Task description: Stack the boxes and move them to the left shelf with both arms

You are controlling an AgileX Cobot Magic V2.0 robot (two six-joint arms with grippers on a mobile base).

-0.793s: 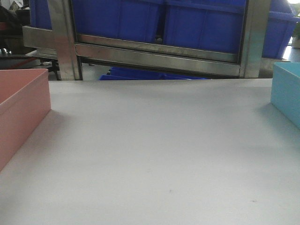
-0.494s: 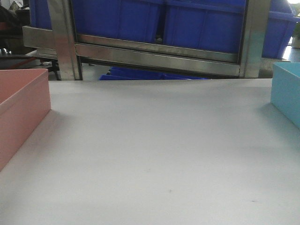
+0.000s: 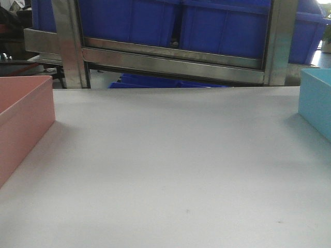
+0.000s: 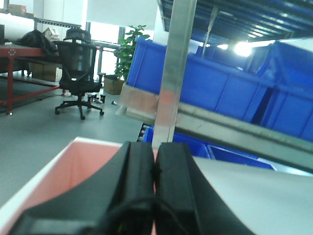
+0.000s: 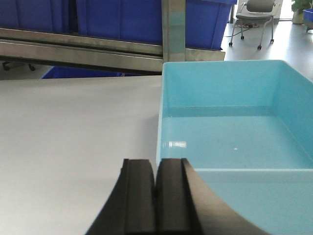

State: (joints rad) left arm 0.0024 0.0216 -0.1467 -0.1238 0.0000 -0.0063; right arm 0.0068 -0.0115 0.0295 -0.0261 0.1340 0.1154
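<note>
Far left in the front view, the salmon pink open-top square plastic bin (image 3: 26,116) sat on the pale grey tabletop (image 3: 176,165), cut off by the frame edge, empty as far as could be seen. In the left wrist view the same pink bin (image 4: 80,164) lay under and left of the left gripper (image 4: 155,149), whose black fingers (image 4: 139,171) were pressed together with nothing between them. They lined up roughly over the bin's right wall, but contact with it could not be told. Behind, at left in that view, were a black office chair (image 4: 78,73), a red-framed table (image 4: 19,51) and a potted green plant (image 4: 129,49). Across the middle of the front view, a stainless-steel rack frame (image 3: 170,61) stood behind the table's far edge with large dark blue plastic crates (image 3: 207,26) on it. At far right, the light sky blue open-top square plastic bin (image 3: 316,101) sat on the same tabletop, well apart from the pink one, not stacked. In the right wrist view the blue bin (image 5: 230,142) was empty. The right gripper (image 5: 156,166) was at its near left corner, black fingers (image 5: 171,196) shut flat against each other and holding nothing. Whether it was touching the rim was unclear. Neither gripper appeared in the front view.
</note>
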